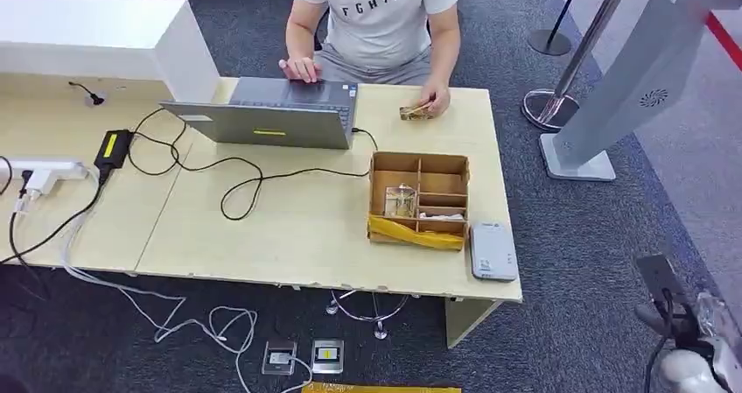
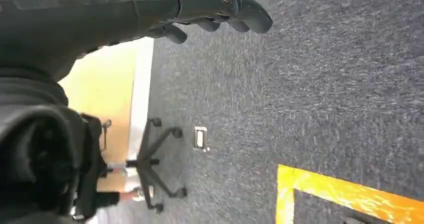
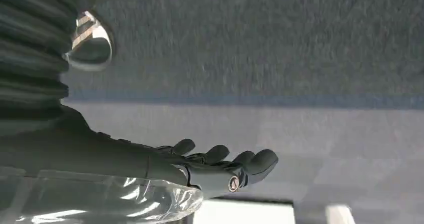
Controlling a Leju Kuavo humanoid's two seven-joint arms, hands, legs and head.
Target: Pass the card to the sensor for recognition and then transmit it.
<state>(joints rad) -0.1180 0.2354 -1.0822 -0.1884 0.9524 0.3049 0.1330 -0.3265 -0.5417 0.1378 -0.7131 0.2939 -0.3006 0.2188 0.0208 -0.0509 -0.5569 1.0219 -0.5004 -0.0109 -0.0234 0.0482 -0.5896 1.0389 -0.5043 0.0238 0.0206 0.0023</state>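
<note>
- The card (image 1: 415,111), a small brownish rectangle, is held in a person's hand (image 1: 434,101) at the far edge of the pale wooden table (image 1: 297,227), just right of the grey open laptop (image 1: 271,113).
- Far left on the table, a white power strip (image 1: 44,170) lies with black and white cables running off it; a black power adapter with a yellow label (image 1: 112,146) sits just beside it.
- A black cable (image 1: 245,183) loops across the tabletop from the adapter toward the laptop.
- The person in a light grey T-shirt (image 1: 378,12) sits behind the table, the other hand (image 1: 300,67) on the laptop keyboard.
- Right of centre, a brown cardboard box with compartments (image 1: 419,198) holds a small clear item in one compartment; a yellow strip runs along its near wall.
- The flat white sensor device (image 1: 492,250) lies just beside the box at the table's near right corner.
- The left hand (image 2: 215,14) hangs over dark grey carpet (image 2: 310,94), dark fingers loosely curled, holding nothing.
- The right hand (image 3: 220,166) also hangs above the floor, fingers apart and gently bent, with nothing in it.
- A silver-grey kiosk stand (image 1: 630,78) rises from the carpet, well right of the table.
</note>
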